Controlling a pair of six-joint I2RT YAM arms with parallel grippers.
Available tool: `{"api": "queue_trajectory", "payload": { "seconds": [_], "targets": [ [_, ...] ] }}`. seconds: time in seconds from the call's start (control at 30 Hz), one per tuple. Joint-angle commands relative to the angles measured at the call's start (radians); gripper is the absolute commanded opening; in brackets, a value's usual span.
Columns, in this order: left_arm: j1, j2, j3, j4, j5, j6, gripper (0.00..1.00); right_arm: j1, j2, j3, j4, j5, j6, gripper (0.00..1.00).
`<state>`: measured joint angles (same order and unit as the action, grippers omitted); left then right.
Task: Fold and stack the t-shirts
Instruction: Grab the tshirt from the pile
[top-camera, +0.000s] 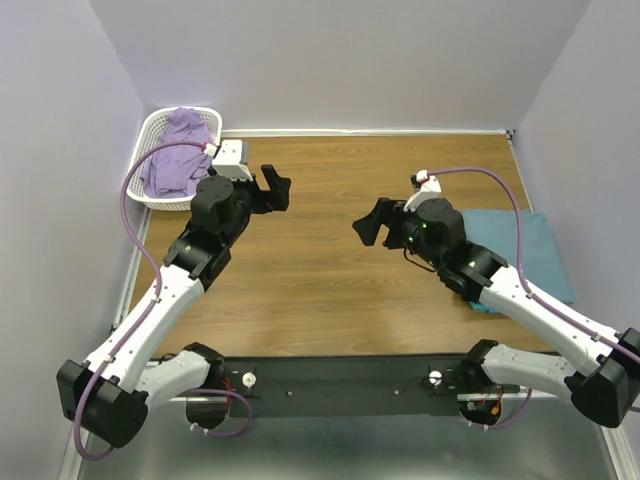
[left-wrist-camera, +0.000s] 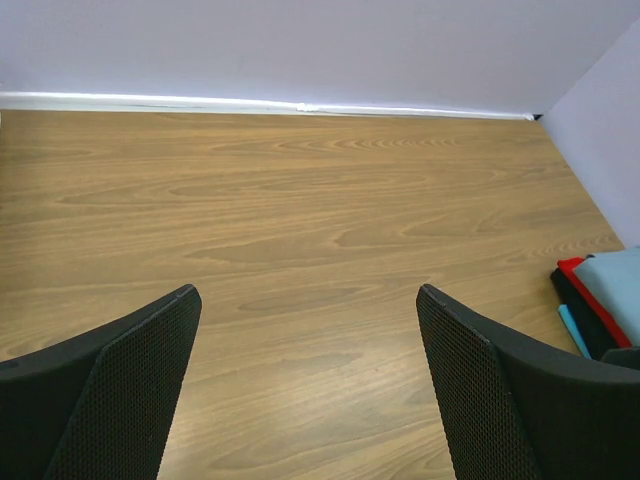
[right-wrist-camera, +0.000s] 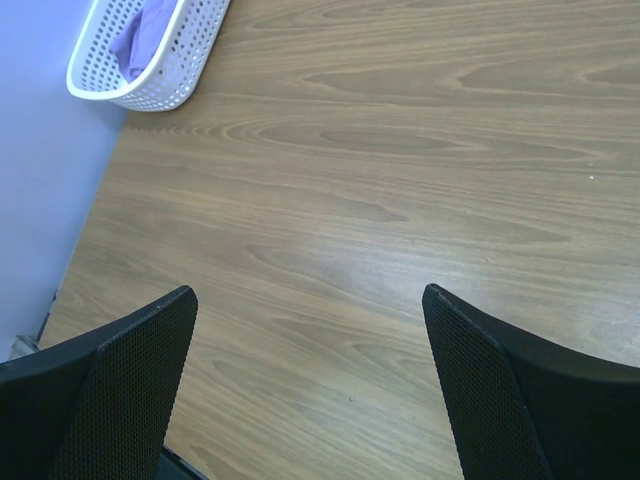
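Observation:
A lavender-purple t-shirt (top-camera: 178, 150) lies crumpled in a white mesh basket (top-camera: 150, 195) at the table's far left corner; the right wrist view shows the same t-shirt (right-wrist-camera: 145, 35) in the basket (right-wrist-camera: 165, 75). A teal t-shirt (top-camera: 520, 245) lies flat and folded at the right edge, partly under the right arm; the left wrist view catches its corner (left-wrist-camera: 618, 288). My left gripper (top-camera: 275, 188) hovers open beside the basket, pointing right, with only bare wood between its fingers (left-wrist-camera: 130, 390). My right gripper (top-camera: 372, 222) hovers open mid-table, pointing left, and holds nothing (right-wrist-camera: 308, 292).
Red and black layers (left-wrist-camera: 580, 290) show under the teal cloth in the left wrist view. Walls close the table at the back and both sides. A wide stretch of bare wooden table (top-camera: 320, 290) lies between the two grippers.

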<state>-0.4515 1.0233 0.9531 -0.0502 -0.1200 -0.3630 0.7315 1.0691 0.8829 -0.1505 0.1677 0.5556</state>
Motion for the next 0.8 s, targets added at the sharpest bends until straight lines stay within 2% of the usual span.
{"api": "queue_trajectory", "payload": {
  "seconds": [0.0,0.23,0.3,0.33,0.37,0.4,0.5,0.63,0.77],
  "targets": [
    [0.007,0.008,0.015,-0.008,-0.001,-0.010,0.96,0.002,0.005,-0.016,-0.001,-0.028,-0.023,1.00],
    [0.007,0.050,0.039,-0.008,-0.045,-0.054,0.96,0.002,-0.003,-0.025,-0.041,-0.008,-0.042,1.00],
    [0.007,0.083,0.068,-0.033,-0.111,-0.074,0.96,0.000,0.002,-0.018,-0.058,-0.007,-0.046,1.00],
    [0.017,0.137,0.131,-0.062,-0.216,-0.117,0.96,0.002,0.012,-0.007,-0.082,-0.008,-0.051,1.00],
    [0.036,0.173,0.175,-0.103,-0.265,-0.117,0.96,0.002,0.012,-0.004,-0.092,-0.010,-0.051,1.00],
    [0.057,0.211,0.275,-0.185,-0.315,-0.158,0.96,0.002,0.025,-0.004,-0.104,-0.016,-0.052,1.00],
    [0.167,0.368,0.407,-0.291,-0.384,-0.210,0.96,0.002,0.054,-0.013,-0.110,-0.027,-0.059,1.00],
    [0.319,0.532,0.538,-0.304,-0.403,-0.258,0.95,0.002,0.094,-0.012,-0.110,-0.063,-0.063,1.00],
    [0.441,0.803,0.740,-0.408,-0.394,-0.303,0.93,0.000,0.126,0.001,-0.110,-0.109,-0.048,1.00]
  ]
}}
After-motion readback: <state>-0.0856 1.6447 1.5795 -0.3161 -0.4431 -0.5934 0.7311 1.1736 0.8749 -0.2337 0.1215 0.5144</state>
